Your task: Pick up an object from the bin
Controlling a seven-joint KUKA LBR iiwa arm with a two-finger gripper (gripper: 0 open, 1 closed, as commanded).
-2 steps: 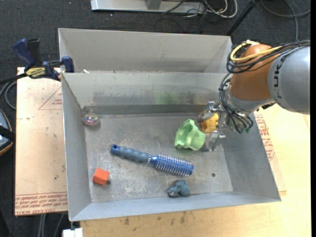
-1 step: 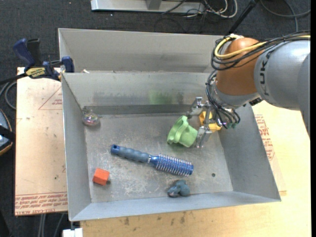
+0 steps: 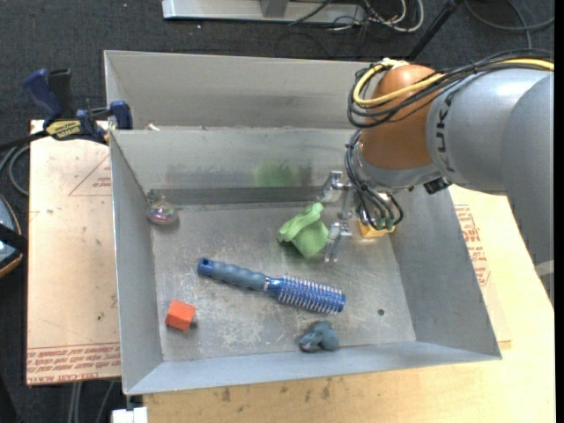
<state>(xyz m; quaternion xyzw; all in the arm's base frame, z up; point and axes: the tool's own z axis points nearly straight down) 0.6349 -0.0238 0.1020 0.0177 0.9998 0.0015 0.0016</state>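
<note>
Just beside end effector [image 3: 337, 234], green cloth [image 3: 301, 231].

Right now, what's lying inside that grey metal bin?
A blue hairbrush, an orange block, a crumpled green thing, a small grey-blue lump and a little shiny ball. The gripper stands beside the green thing; the arm hides the bin floor behind it.

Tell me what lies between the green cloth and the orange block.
The blue hairbrush: its handle crosses the stretch between the green cloth and the orange block, as the camera view shows.
</note>
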